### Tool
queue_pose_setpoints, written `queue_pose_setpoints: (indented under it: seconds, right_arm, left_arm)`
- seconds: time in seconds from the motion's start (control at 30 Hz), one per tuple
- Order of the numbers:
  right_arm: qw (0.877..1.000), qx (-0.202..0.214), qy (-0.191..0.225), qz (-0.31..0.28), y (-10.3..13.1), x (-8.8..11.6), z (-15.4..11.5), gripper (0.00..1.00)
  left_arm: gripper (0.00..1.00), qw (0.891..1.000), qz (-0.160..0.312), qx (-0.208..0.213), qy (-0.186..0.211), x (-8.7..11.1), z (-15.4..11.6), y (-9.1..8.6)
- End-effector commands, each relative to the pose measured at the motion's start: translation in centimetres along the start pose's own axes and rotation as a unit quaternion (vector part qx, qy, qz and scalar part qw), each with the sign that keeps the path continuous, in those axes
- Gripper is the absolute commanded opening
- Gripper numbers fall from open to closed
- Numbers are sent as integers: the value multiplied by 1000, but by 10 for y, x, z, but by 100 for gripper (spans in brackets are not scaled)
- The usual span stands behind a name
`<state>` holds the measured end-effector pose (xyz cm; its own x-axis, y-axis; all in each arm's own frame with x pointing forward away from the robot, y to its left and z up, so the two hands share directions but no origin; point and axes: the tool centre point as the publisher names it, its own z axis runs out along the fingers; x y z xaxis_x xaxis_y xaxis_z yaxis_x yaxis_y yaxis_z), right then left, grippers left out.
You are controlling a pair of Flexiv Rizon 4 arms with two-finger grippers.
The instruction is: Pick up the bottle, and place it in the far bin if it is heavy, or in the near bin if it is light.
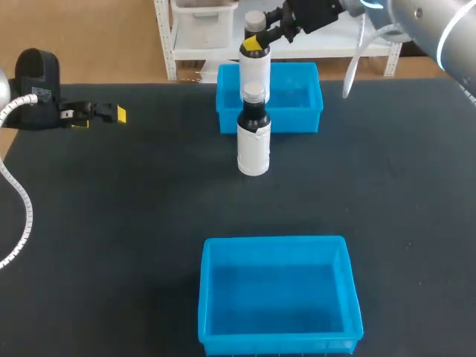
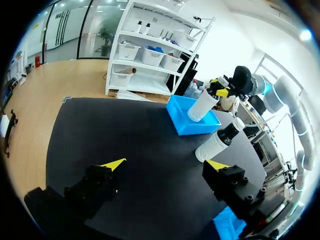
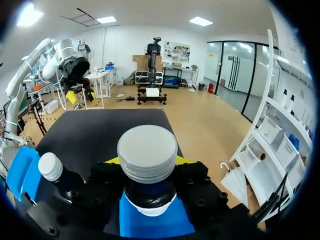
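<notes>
Because the right hand (image 1: pixel 258 42) is clamped on the neck of a white bottle (image 1: pixel 254 73), that bottle hangs upright, its long axis vertical, over the left part of the far bin (image 1: pixel 297 123). In the right wrist view, blue shows directly beneath it. The coming move looks to me like a straight lowering into that bin. A second bottle (image 1: pixel 253 149) stands upright on the bench (image 1: pixel 111 223) just before the far bin's near wall, close to the held one, so the descent should avoid it. The near bin (image 1: pixel 275 242) lies well apart. The left hand (image 1: pixel 100 117) rests open, gripping nothing, far off at the bench's left. The bottle's height above the bin floor is hard to judge.
</notes>
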<state>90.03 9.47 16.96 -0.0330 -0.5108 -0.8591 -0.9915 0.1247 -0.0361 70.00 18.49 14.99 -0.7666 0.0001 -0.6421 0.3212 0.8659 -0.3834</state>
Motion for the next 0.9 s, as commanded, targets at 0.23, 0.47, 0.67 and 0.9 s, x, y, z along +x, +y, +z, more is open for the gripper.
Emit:
queue_pose_setpoints:
  seconds: [0.23,0.47,0.67,0.9]
  right_arm:
    - [987,-158,-7,1,-16,1,20,0]
    - [985,-169,-23,10,-16,0,31,0]
    - [984,-175,-22,17,-14,10,39,0]
    - [985,-171,-14,30,-17,22,46,0]
  left_arm:
    - [100,1000,0,0,0,0,0,0]
    - [100,1000,0,0,0,0,0,0]
    - [100,1000,0,0,0,0,0,0]
    - [100,1000,0,0,0,0,0,0]
